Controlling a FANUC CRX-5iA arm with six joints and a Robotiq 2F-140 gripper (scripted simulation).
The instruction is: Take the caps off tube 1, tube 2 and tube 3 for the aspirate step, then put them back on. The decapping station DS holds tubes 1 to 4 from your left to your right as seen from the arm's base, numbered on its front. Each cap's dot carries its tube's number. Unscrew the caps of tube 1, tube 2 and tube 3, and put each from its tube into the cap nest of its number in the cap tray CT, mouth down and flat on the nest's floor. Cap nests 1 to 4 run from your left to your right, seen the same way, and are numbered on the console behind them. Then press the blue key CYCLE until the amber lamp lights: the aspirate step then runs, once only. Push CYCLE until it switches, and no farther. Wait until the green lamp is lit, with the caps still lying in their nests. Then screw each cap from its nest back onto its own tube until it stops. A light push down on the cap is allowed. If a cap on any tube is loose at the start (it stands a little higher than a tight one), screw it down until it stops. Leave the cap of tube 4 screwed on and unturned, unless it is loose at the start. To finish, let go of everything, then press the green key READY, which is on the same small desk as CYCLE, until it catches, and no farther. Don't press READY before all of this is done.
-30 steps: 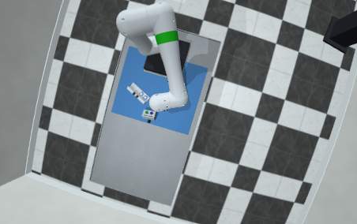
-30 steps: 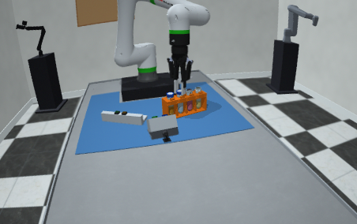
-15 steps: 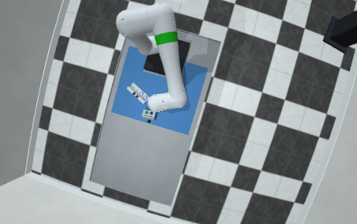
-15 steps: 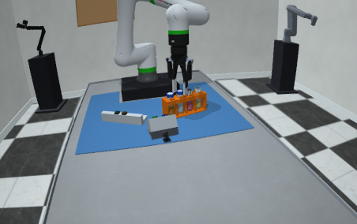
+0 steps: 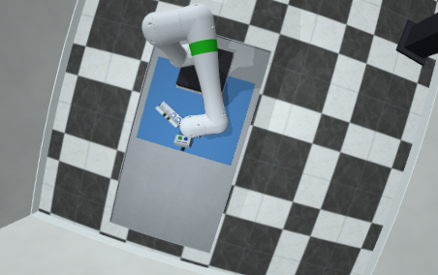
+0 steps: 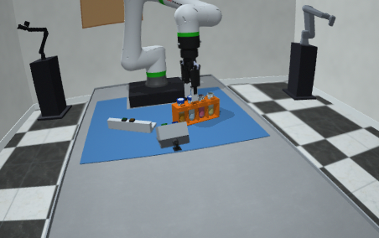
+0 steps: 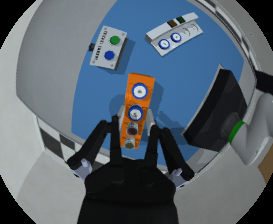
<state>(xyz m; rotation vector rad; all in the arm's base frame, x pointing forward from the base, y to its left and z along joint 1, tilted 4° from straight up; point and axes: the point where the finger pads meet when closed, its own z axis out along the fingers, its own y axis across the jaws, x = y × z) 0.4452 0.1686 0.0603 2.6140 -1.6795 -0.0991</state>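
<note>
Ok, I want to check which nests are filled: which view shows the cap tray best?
The wrist view: the tray is seen from above, nests open to view, with blue-dotted caps in them. The exterior view shows it low and from its console side, with the nests hidden. The top view shows it tiny.

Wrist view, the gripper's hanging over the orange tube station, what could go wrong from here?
1. The gripper is open only partway above the orange station. If it descends off centre, a fingertip could land on a cap instead of straddling it.
2. The tubes stand close together in one row, so the fingers could knock a neighbour or close on the wrong cap.
</note>
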